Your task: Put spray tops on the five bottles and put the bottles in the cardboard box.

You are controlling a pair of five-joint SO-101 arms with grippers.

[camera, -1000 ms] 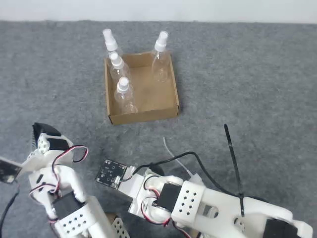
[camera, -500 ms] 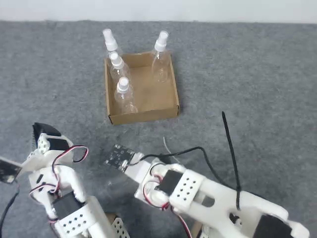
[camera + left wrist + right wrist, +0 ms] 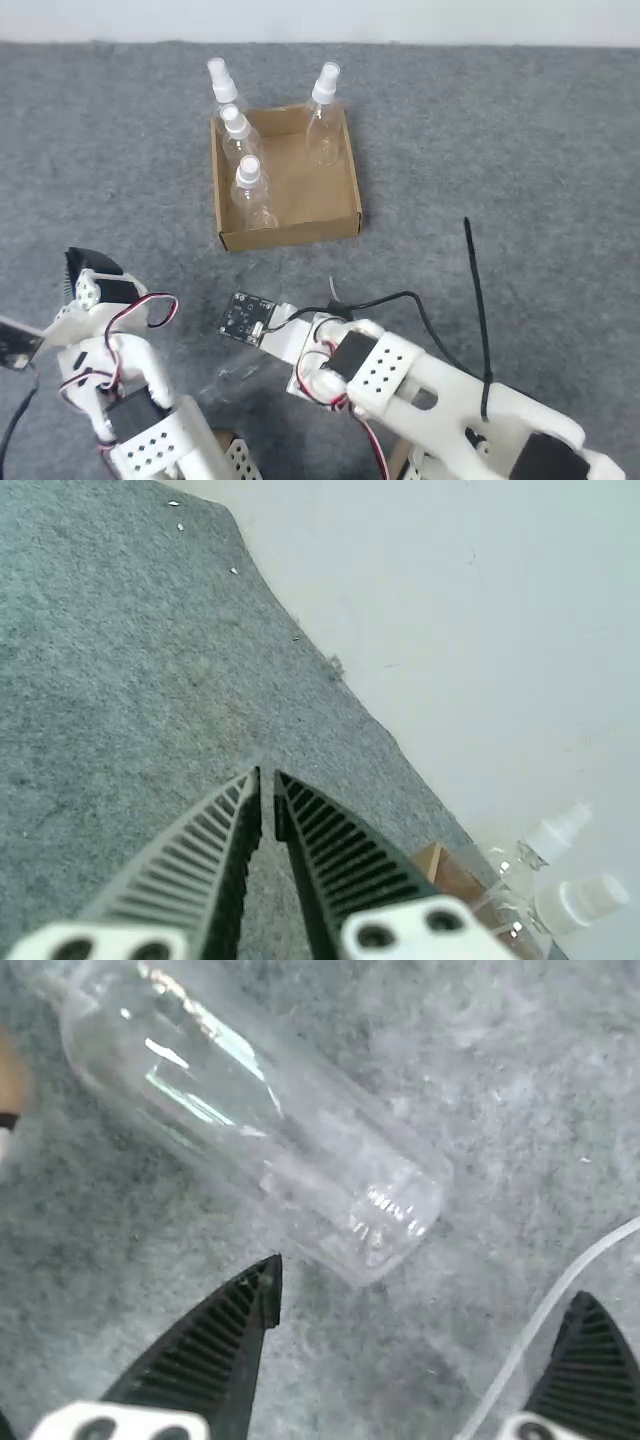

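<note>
The right arm has swung toward the box point(image 3: 290, 236), bringing its released tool point(image 3: 428, 1280) just short of the fifth bottle point(image 3: 250, 1110). The bottle is clear, smooth and cylindrical. It lies on the fuzzy grey bench point(image 3: 520, 150), long axis slanting away from the jaws. The left tool point(image 3: 265, 776), clenched and empty, is farther off.

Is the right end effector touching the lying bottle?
Apart. The right wrist view shows bare carpet between the open right end effector and the bottle.
</note>
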